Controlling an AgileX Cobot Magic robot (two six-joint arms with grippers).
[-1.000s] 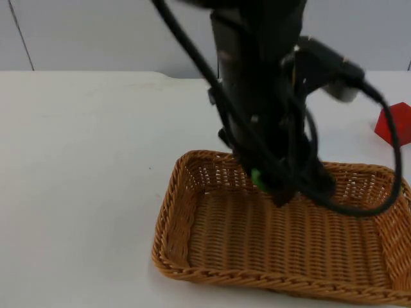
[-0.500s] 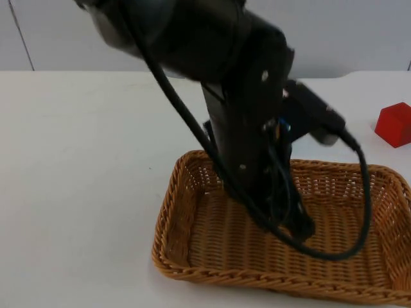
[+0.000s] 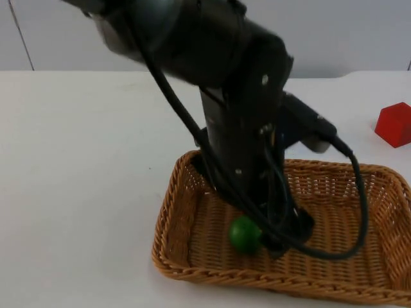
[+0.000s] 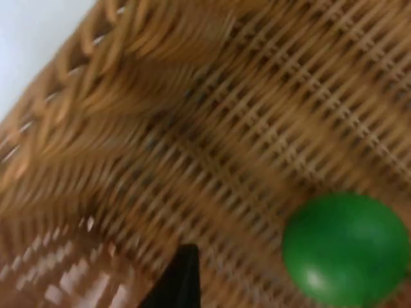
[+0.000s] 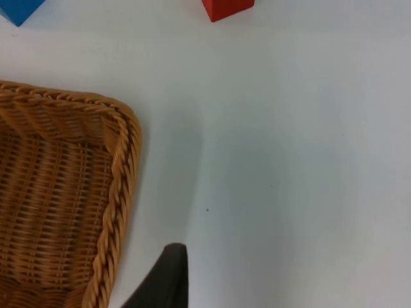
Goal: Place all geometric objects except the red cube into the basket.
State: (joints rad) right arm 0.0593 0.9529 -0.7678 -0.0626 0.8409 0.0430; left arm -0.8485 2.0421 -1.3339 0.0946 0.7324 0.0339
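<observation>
A green ball lies free on the floor of the wicker basket, near its front rim. My left gripper hangs low inside the basket just right of the ball, open and holding nothing. In the left wrist view the ball rests on the weave apart from my black fingertip. The red cube sits on the table at the far right. My right gripper waits above the table beside a basket corner, facing the red cube and a blue piece.
The left arm's bulk covers the basket's back left part and the table behind it. White table surface stretches wide to the left of the basket. The grey partition wall closes the far edge.
The left arm went down into the basket with the green ball. The ball is now out of the gripper and lies on the basket floor.
</observation>
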